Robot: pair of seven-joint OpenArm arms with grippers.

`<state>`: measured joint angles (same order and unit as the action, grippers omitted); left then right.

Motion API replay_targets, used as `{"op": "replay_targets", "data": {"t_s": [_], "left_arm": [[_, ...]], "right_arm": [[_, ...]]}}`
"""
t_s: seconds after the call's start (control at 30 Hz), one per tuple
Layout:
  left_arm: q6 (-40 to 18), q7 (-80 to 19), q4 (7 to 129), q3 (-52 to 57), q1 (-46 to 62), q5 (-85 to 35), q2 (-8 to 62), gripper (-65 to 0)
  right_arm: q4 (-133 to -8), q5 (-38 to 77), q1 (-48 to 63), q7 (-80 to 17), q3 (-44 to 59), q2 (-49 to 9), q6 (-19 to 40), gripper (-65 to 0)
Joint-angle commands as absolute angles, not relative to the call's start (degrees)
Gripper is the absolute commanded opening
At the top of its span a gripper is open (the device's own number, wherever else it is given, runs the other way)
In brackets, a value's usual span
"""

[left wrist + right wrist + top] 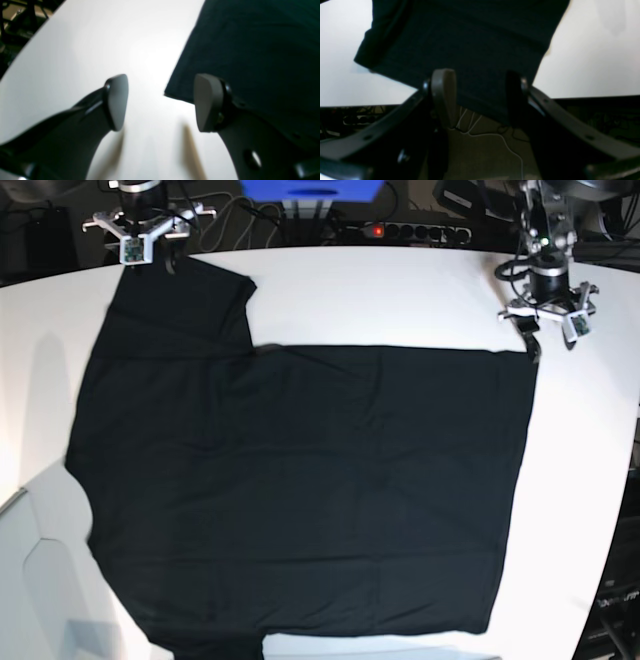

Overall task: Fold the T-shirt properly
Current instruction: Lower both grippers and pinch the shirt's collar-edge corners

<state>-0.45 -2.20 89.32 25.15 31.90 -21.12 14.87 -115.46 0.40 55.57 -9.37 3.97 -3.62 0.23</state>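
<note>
**Q:** Cloth and surface, what are they like?

**A:** The T-shirt (300, 480) is plain black, soft and matte, with only shallow wrinkles across the body. It lies flat on a smooth, glossy white tabletop (400, 290) with rounded corners. The outline is a wide rectangle with one short sleeve sticking out at the far left corner in the base view. No print or tag shows on the side that faces up.

**Q:** Which way does it point?

**A:** Its long axis runs left to right in the base view. The straight hem is on the right side, and the sleeves and shoulders are on the left. The far sleeve reaches the far edge of the tabletop and hangs a little over it, as the right wrist view shows.

**Q:** And the hands?

**A:** The left hand (161, 102) has its two dark, flat, rounded pads apart and holds nothing; it is above the far hem corner, with one pad over the cloth and the other over bare tabletop. The right hand (481, 97) is also spread wide, at the edge of the far sleeve, and it grips nothing.
</note>
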Motion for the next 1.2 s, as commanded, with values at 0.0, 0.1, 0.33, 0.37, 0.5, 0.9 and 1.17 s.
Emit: {"op": "replay_targets", "data": {"t_s": [0.0,0.1,0.33,0.37,0.5,0.9,1.17], "left_arm": [[-0.3,-0.6,89.5,25.6,31.1,-21.2,15.5,-24.7],[-0.3,-0.6,86.9,25.4,28.4,-21.2,15.5,-24.7],[-0.4,-0.6,81.3,24.7,23.8,-21.2,15.5,-24.7],[-0.4,-0.6,80.7,23.6,23.3,-21.2,15.5,-24.7],[-0.4,-0.6,79.8,21.9,22.8,-21.2,15.5,-24.7],[-0.4,-0.6,78.5,21.0,23.0,-21.2,15.5,-41.3],[-0.4,-0.6,78.5,21.0,23.3,-21.2,15.5,-65.0]], "right_arm": [[-116.3,0.3,55.8,-8.0,4.2,-3.7,0.3,-32.4],[-116.2,0.2,55.7,-8.0,4.3,-4.8,0.3,-32.4],[-116.2,0.2,55.4,-8.7,4.3,-5.3,0.3,-32.4],[-116.2,0.2,55.3,-9.5,4.3,-5.3,0.3,-32.4],[-116.2,0.2,55.3,-11.3,4.3,-5.3,0.3,-32.4],[-116.3,0.2,55.2,-11.4,4.3,-5.3,0.3,-32.3],[-116.2,0.1,54.4,-11.5,5.4,-5.6,0.3,-32.3]]}}
